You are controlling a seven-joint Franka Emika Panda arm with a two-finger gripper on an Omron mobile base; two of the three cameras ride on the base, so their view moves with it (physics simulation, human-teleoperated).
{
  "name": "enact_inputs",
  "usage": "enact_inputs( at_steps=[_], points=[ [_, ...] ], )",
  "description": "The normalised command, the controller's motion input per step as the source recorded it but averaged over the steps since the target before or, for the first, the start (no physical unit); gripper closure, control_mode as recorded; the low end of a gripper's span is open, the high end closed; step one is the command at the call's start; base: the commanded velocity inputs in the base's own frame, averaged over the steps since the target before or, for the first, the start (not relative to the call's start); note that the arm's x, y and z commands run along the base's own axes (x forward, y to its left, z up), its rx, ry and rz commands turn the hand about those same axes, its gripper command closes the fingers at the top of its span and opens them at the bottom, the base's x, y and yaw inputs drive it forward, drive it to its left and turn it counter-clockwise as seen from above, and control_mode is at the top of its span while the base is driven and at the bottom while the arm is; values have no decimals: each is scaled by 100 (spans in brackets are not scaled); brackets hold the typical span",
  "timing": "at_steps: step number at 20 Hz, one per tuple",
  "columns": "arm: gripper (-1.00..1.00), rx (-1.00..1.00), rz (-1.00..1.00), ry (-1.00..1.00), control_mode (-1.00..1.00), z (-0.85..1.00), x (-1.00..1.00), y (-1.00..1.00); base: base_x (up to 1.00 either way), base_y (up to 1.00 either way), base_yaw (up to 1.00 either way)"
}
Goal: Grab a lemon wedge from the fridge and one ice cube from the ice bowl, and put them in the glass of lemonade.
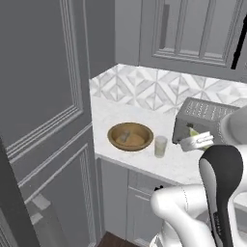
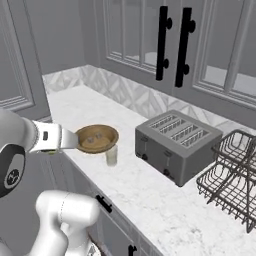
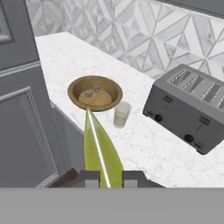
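Observation:
My gripper is shut on the lemon wedge, a yellow-green sliver sticking out between the fingertips. It hovers over the counter's front edge, short of the ice bowl, a tan-brown bowl with small cubes inside. The glass of lemonade stands upright just beside the bowl, on the toaster's side. From the base views, the gripper is above and near the glass and the bowl. The fridge is out of view.
A grey toaster stands on the marble counter right of the glass. A wire dish rack sits further right. A tall panelled cabinet closes the counter's left end. Wall cabinets with black handles hang above.

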Motion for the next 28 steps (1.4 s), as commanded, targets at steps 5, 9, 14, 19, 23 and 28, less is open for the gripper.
enact_inputs(
  at_steps=[5, 9, 14, 19, 23, 28],
  points=[
    [100, 0, 0, 0, 100, 0, 0, 0, 58, 21, -37],
    [100, 0, 0, 0, 100, 0, 0, 0, 51, 56, -32],
    [100, 0, 0, 0, 100, 0, 0, 0, 18, 66, -25],
    [100, 0, 0, 0, 100, 0, 0, 0, -17, 25, -1],
    [100, 0, 0, 0, 100, 0, 0, 0, 61, 30, -6],
    [100, 0, 0, 0, 100, 0, 0, 0, 78, 7, -6]
  ],
)
